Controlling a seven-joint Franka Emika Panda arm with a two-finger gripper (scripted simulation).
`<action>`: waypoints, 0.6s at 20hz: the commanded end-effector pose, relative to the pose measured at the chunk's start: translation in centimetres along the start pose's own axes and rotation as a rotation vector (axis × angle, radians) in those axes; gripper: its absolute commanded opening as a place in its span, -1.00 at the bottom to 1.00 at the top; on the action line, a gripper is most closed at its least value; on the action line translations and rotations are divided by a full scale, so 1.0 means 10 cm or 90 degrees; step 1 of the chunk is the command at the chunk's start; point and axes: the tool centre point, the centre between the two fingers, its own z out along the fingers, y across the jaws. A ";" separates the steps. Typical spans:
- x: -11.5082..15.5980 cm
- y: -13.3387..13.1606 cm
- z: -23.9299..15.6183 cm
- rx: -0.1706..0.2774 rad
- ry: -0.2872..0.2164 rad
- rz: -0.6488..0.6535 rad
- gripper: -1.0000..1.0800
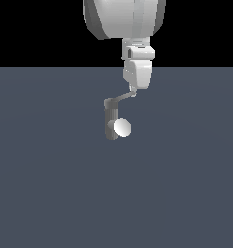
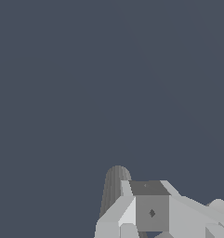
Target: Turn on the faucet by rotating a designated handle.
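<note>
You see the faucet [image 1: 110, 118] standing upright on the slate-grey floor [image 1: 50, 184], a little above the middle of the exterior view. It is a dark grey post with a stubby spout pointing toward the camera and to the exterior view's right, ending in a white disc [image 1: 123, 127]. The handle [image 1: 123, 96] runs from the top of the post up and toward the exterior view's right, a thin light grey bar, and its far end disappears under the gripper [image 1: 135, 89]. The white arm [image 1: 123, 19] hangs straight down from the top of the frame, with the gripper at its lower end right at the handle's tip. You cannot tell from this angle whether the fingers are spread or closed, nor whether they actually touch the bar.

In the wrist view you get the gripper [image 2: 150, 209] body in the near corner as pale grey blocks, and beside it a rounded ribbed grey shape [image 2: 114, 190] partly hidden by them. The fingertips are not visible there either.
</note>
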 end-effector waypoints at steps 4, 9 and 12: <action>-0.05 0.09 0.02 -0.003 0.000 0.001 -1.00; -0.12 0.24 0.04 -0.007 -0.001 0.003 -1.00; -0.17 0.33 0.06 -0.009 -0.001 0.005 -1.00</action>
